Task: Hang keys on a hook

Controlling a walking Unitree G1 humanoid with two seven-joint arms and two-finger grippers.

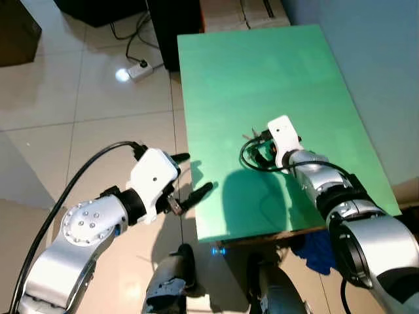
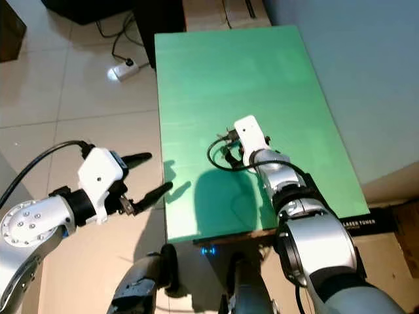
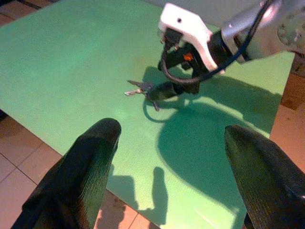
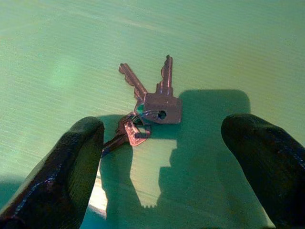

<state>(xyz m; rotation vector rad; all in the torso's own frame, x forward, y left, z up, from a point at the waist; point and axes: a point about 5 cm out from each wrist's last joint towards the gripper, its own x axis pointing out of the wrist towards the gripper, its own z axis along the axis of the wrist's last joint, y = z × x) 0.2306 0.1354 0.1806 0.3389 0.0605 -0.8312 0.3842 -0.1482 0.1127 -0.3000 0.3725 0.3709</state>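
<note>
My right claw [image 4: 162, 167] is down low over the flat green worktop [image 1: 262, 85], fingers spread wide and gripping nothing. Between them, in my right wrist view, lies the small bunch of metal keys on a ring [image 4: 145, 107]: two long blades fanned out away from me, a squarish key head with a hole in the middle, and a smaller piece tucked toward one finger. The keys rest flat on the green surface, touching neither fingertip; one finger sits just beside the smaller piece, the other stands further off. In the head views the bunch is a small dark cluster just ahead of my white right wrist housing [image 1: 283, 136], about midway along the worktop.

My left claw [image 1: 190, 183] hangs off the near left edge of the worktop, over the pale tiled floor [image 1: 85, 91], its two black fingers also parted and empty. From its wrist camera I look across the green surface to my right arm and the keys [image 3: 143, 89] under it.

So I judge the task barely begun. The keys are not yet grasped, only bracketed. What is left is nearly everything: clamping onto the bunch, lifting it clear, finding a hook and threading the ring over it. I can make out no hook anywhere around me, so carrying the keys somewhere else looks likely.
</note>
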